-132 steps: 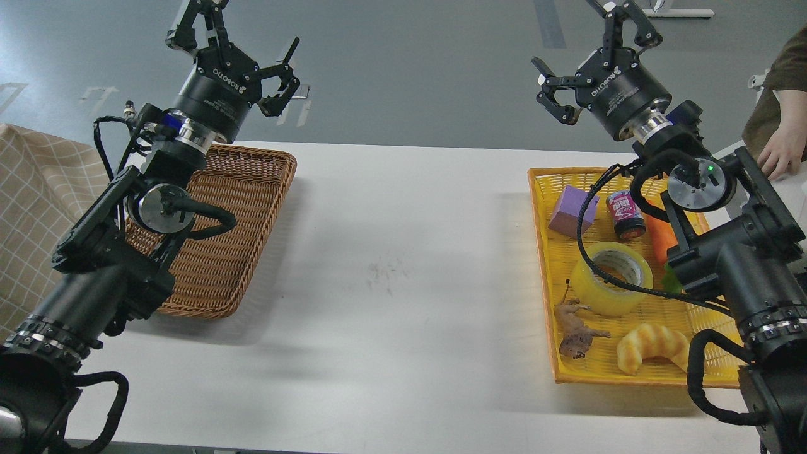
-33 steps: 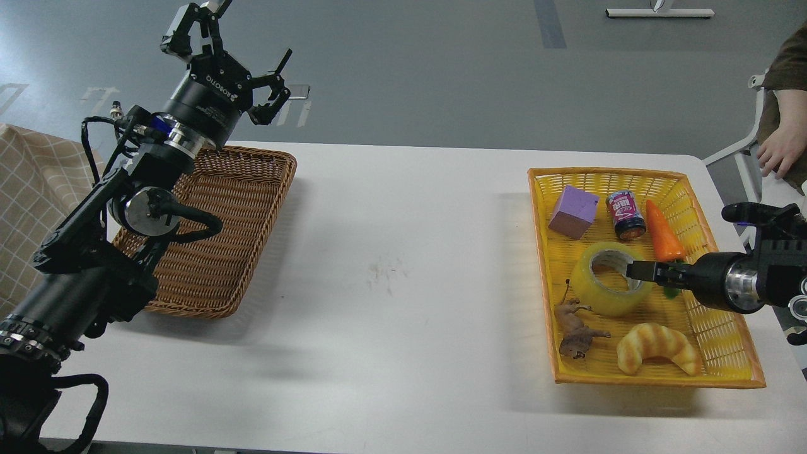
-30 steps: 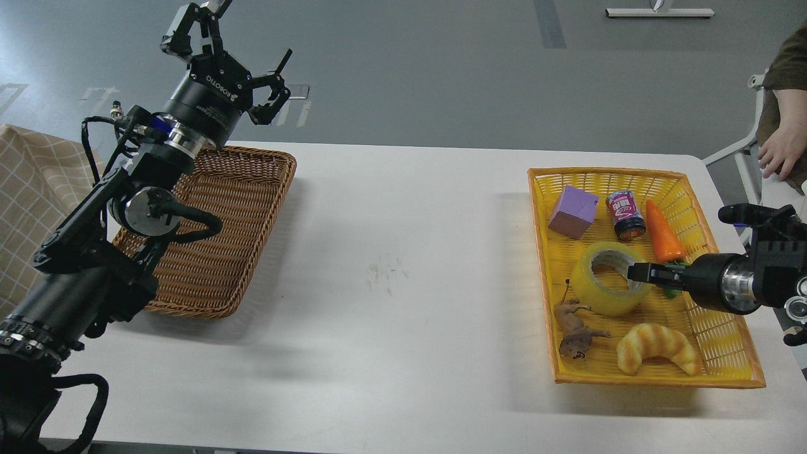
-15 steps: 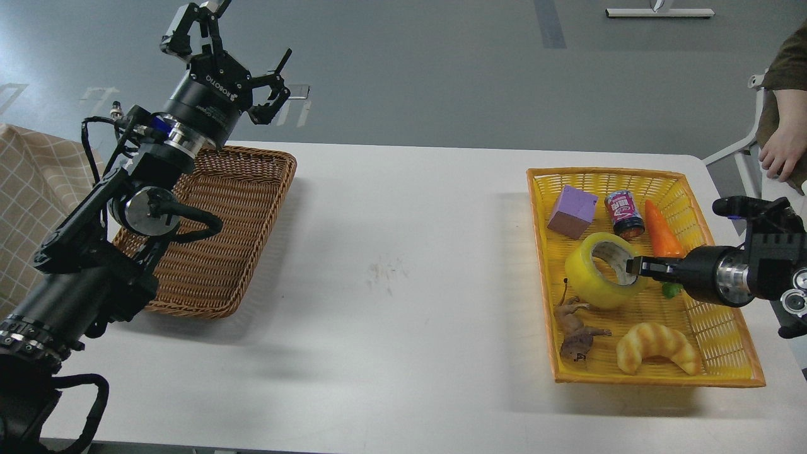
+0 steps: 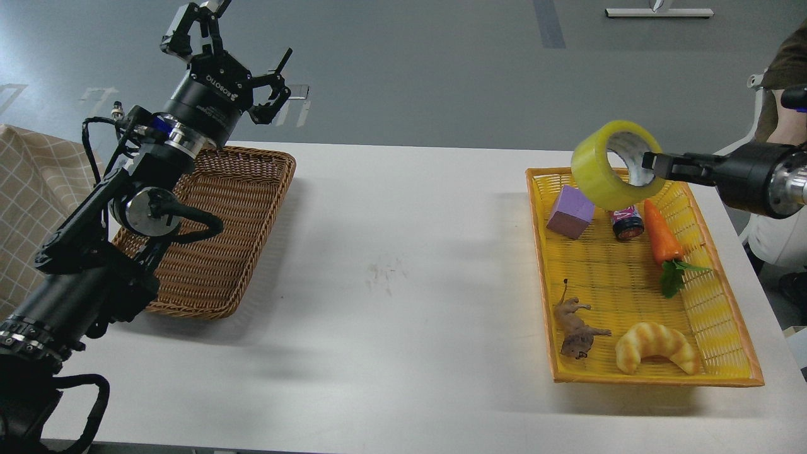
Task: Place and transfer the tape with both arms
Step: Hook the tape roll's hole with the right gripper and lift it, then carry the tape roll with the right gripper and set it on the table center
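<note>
The tape [image 5: 606, 169], a thick translucent yellow roll with a grey-white core, hangs tilted in the air above the far left part of the yellow basket [image 5: 719, 296]. My right gripper [image 5: 650, 162] comes in from the right edge and is shut on the roll's right wall, with fingertips inside the core. My left gripper [image 5: 220, 47] is open and empty, raised above the far corner of the brown wicker basket [image 5: 220, 252] at the left.
The yellow basket holds a purple block [image 5: 570, 212], a small can [image 5: 628, 224], a carrot [image 5: 661, 233], a toy animal [image 5: 575, 326] and a croissant [image 5: 656, 348]. A checked cloth [image 5: 31, 202] lies far left. A person [image 5: 782, 69] stands at the far right.
My right gripper has closed on the tape and lifted it out of the yellow basket, up and away from me. The left arm has not moved.
</note>
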Motion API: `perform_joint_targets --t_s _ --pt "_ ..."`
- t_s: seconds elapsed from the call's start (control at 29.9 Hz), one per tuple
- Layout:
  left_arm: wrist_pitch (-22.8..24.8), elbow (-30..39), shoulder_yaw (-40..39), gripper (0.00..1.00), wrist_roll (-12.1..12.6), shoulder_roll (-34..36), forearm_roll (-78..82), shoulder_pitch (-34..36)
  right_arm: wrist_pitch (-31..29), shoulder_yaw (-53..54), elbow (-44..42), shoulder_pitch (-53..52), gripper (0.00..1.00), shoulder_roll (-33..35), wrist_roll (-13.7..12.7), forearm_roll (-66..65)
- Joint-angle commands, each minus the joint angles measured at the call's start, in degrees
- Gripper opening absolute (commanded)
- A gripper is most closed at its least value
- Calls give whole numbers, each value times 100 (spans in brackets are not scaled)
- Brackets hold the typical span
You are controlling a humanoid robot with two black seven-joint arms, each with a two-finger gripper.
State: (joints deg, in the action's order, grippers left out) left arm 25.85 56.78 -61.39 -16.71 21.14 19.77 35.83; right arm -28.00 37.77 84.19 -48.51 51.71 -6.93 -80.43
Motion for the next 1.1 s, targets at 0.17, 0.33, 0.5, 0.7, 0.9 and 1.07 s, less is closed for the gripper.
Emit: perform_joint_targets --t_s 0.17,0.33,0.5,0.7,0.9,1.07 --pt "-1 0 -5 98 1 -13 1 11 0 -726 -394 -984 0 -1171 -54 -78" --pt "-10 0 -5 98 10 -22 1 20 0 -1762 -1018 -1766 0 -1969 -54 -78" --pt "-1 0 -5 98 10 -31 1 20 0 -2624 -1475 -2259 0 -2673 -54 -95" --pt "-1 0 -5 98 10 -40 1 20 0 -3056 -1923 -2330 0 -3517 -54 -191" --pt "-1 0 -5 98 10 -49 1 20 0 -3302 -2485 -2304 0 -4167 -54 -271" --pt "-1 17 -5 98 1 -49 1 20 0 -3373 -2882 -2260 0 -4608 -62 -280"
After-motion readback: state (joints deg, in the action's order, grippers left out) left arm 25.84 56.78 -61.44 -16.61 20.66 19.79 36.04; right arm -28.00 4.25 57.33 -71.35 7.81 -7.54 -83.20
